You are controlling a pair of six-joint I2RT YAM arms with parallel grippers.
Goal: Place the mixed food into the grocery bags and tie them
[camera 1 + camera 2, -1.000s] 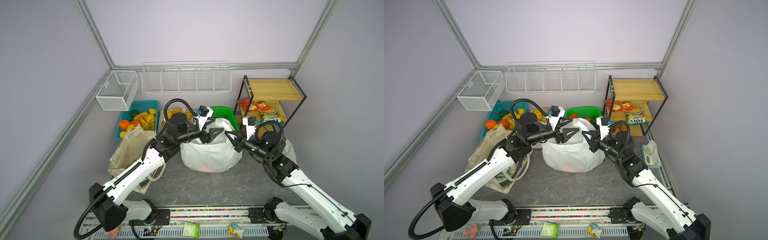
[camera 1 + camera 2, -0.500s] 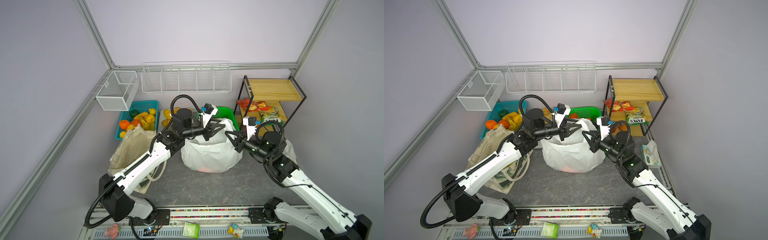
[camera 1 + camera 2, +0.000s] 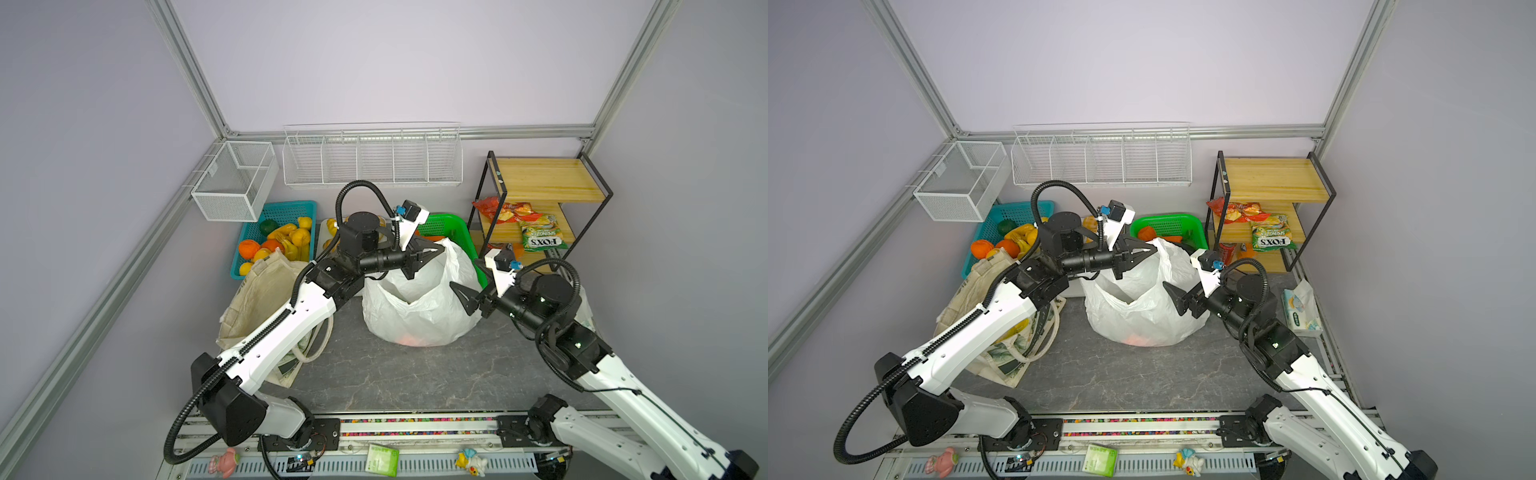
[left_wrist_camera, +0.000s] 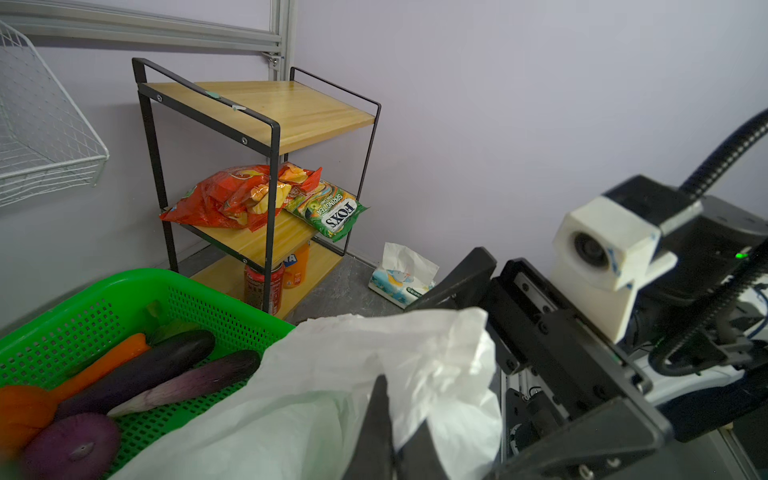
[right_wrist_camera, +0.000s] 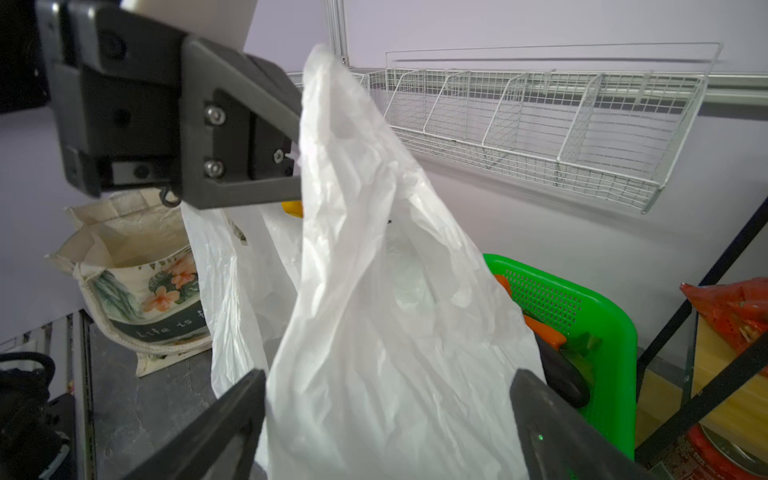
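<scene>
- Left wrist view is showing your left hand (image 4: 401, 411) clamping shut on the top edge of the white plastic bag (image 4: 332, 374).
- Your right hand (image 5: 386, 399) is gaping wide, fingers (image 5: 224, 424) flanking the bag.
- That bag is standing on the desk (image 3: 395, 374) beside the green basket (image 4: 208, 307) holding the carrot (image 4: 104, 361) and purple onion (image 4: 70, 446).
- Canvas tote (image 3: 257, 299) is lying beside it, under your left arm.

Noted a rack (image 3: 544, 178) with a red packet (image 3: 498, 210) and a FOX'S packet (image 3: 540, 235) side by side on its middle shelf, and two cans (image 4: 253, 286) on its bottom shelf. Found a tissue pack (image 3: 1302, 311) just beside the rack. Saw a green basket (image 4: 166, 276) holding two eggplants (image 4: 137, 372) just beside it on the other side, and a blue basket (image 3: 286, 206) of fruit (image 3: 286, 241) well beyond that. Spotted wire bins (image 3: 372, 160) on the wall near the rack's top.
</scene>
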